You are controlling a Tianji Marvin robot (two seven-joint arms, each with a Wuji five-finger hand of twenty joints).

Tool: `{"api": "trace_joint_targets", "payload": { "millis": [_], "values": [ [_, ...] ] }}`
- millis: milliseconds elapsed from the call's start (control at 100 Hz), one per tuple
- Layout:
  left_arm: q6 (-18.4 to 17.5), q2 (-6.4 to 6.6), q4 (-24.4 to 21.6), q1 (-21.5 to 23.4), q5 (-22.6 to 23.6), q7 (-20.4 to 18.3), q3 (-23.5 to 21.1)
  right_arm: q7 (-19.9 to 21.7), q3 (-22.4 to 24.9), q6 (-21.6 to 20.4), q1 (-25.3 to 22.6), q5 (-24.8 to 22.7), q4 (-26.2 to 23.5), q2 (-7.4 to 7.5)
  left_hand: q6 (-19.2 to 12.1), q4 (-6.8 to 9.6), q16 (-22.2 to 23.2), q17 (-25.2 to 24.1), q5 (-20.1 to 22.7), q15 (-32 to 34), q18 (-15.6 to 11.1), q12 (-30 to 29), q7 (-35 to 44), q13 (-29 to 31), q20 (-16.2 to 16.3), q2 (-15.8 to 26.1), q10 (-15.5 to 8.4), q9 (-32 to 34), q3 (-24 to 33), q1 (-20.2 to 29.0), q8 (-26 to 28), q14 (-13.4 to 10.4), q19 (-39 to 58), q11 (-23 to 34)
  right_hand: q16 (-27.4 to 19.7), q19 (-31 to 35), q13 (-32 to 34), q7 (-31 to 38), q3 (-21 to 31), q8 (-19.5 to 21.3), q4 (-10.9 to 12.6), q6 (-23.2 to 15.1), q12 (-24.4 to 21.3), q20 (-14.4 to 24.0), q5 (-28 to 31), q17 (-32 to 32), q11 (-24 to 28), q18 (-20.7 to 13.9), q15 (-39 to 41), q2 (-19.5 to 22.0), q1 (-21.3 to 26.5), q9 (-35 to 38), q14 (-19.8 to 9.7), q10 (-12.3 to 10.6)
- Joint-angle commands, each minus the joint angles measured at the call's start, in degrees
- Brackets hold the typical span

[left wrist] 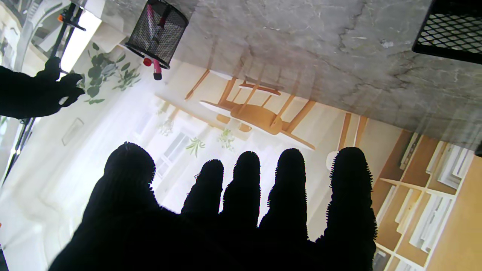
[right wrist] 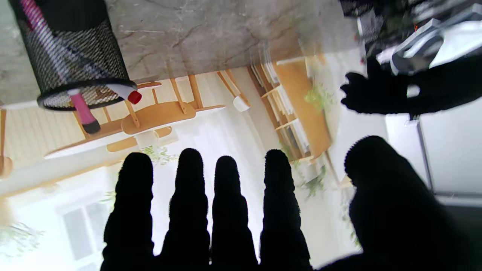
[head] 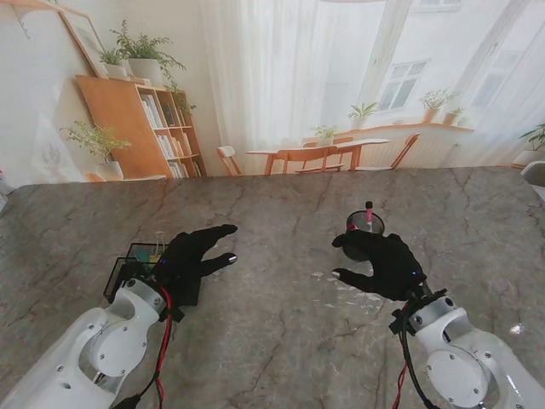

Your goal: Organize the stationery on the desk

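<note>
A round black mesh pen cup [head: 366, 227] stands on the marble table, holding a pink pen [head: 369, 212] and a red-tipped white one; it also shows in the right wrist view as the pen cup [right wrist: 71, 56] and in the left wrist view as the pen cup [left wrist: 156, 32]. My right hand [head: 383, 260] hovers just nearer to me than the cup, fingers spread, holding nothing. My left hand [head: 194, 256] is open over a black mesh tray [head: 128, 264], which holds a few small items I cannot identify. In the left wrist view the tray's corner [left wrist: 448, 30] shows.
The grey marble table [head: 281, 341] stretches between both hands. A few small pale specks lie on it near the right hand. A printed backdrop of a room rises behind the table's far edge.
</note>
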Motion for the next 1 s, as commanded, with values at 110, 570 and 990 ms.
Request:
{"api": "trace_joint_targets", "payload": {
  "millis": [110,570,990],
  "values": [
    [-0.7,-0.34,-0.2,1.9,-0.3,1.8,-1.5,5.3,2.2,0.0,0.2,-4.0,-5.4,1.97,-0.7,-4.45,0.9,-0.5,1.3,0.3,0.3,0.2,0.2,0.8,0.6,-0.7,0.1,0.3,0.1,1.2,0.6,-0.3,1.3,-0.6,-4.6,-5.2,-7.6,-4.2,1.6,-0.7,-0.5,-1.2,-1.7,-5.0,-7.7,-5.5,-3.8,3.2,-5.4,-1.3,-0.3,-9.0,1.7,0.2],
    [-0.8,-0.78,-0.8,3.9,-0.6,4.0,-3.6,20.6,2.0,8.1,11.4,-8.4,-2.4,3.92,-0.7,-4.44,1.3,-0.4,1.6,0.6,0.3,0.1,0.3,1.2,0.5,-0.5,0.0,0.4,0.1,1.2,0.5,-0.1,1.9,-0.6,-9.1,-9.9,-17.1,-12.2,1.9,-3.5,-0.5,3.1,-5.6,-13.3,-20.3,-12.1,-8.0,9.1,-15.6,2.0,-4.3,-22.5,8.3,3.8],
    [-0.4,-0.82,-0.7,3.8,-1.4,3.7,-3.4,29.0,-7.9,16.9,26.6,-7.4,13.0,5.12,-0.6,-4.45,1.6,0.0,1.9,0.9,0.3,0.1,0.3,1.7,0.5,-0.6,-0.1,0.5,0.1,1.1,0.5,-0.2,2.5,-0.6,-9.3,-1.3,-13.5,-19.4,2.6,-16.6,-0.5,3.9,-6.6,-17.1,-19.4,-8.4,-9.2,15.8,-14.5,2.1,-6.9,-27.2,12.5,4.5]
  ]
}}
